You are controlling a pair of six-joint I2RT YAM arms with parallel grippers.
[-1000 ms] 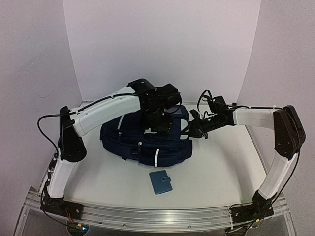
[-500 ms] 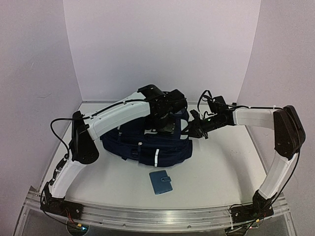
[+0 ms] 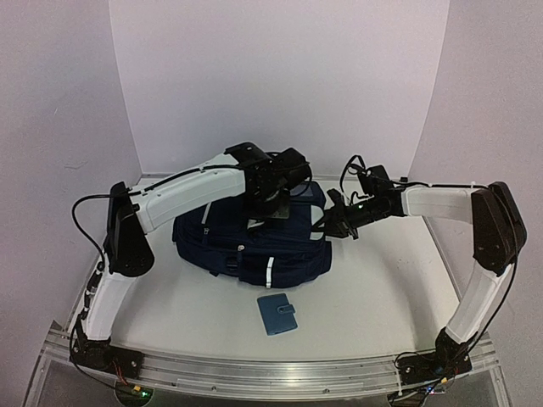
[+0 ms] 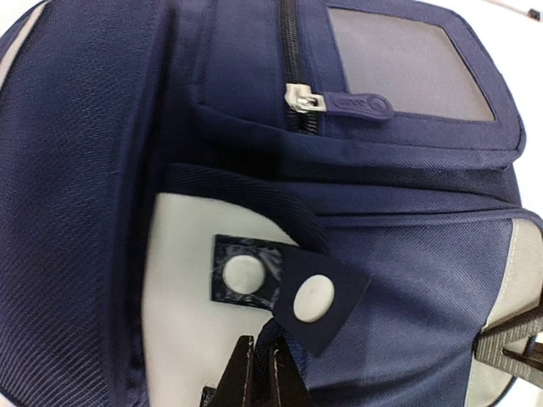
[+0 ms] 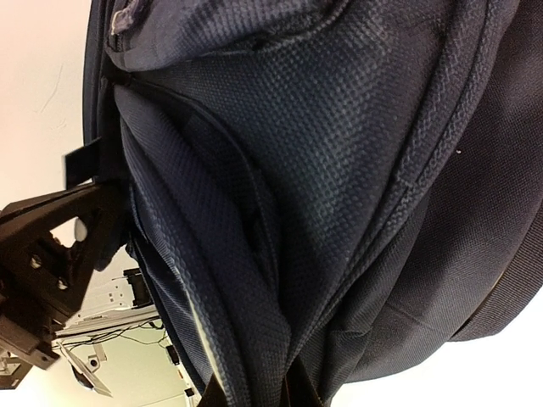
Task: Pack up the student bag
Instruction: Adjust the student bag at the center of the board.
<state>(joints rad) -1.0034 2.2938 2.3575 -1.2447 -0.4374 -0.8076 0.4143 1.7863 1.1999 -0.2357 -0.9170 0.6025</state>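
Note:
The student bag (image 3: pixel 254 250), dark navy with thin white stripes, lies on the table between both arms. My left gripper (image 3: pixel 278 208) reaches over its top. In the left wrist view, my left gripper (image 4: pixel 261 349) is shut on a narrow navy strap of the bag (image 4: pixel 407 280), just below a snap tab (image 4: pixel 316 294) with a white button. A zipper pull (image 4: pixel 356 103) lies further up. My right gripper (image 3: pixel 327 226) is at the bag's right side. In the right wrist view, my right gripper (image 5: pixel 254 394) is shut on a fold of the bag's fabric (image 5: pixel 339 170).
A small light-blue snap wallet (image 3: pixel 277 315) lies flat on the table in front of the bag. White walls close in the back and both sides. A metal rail (image 3: pixel 271 373) runs along the near edge, where the arm bases stand.
My left gripper has closed from open onto the navy strap, and the left arm has shifted slightly over the bag's top. The right arm and the wallet have not moved.

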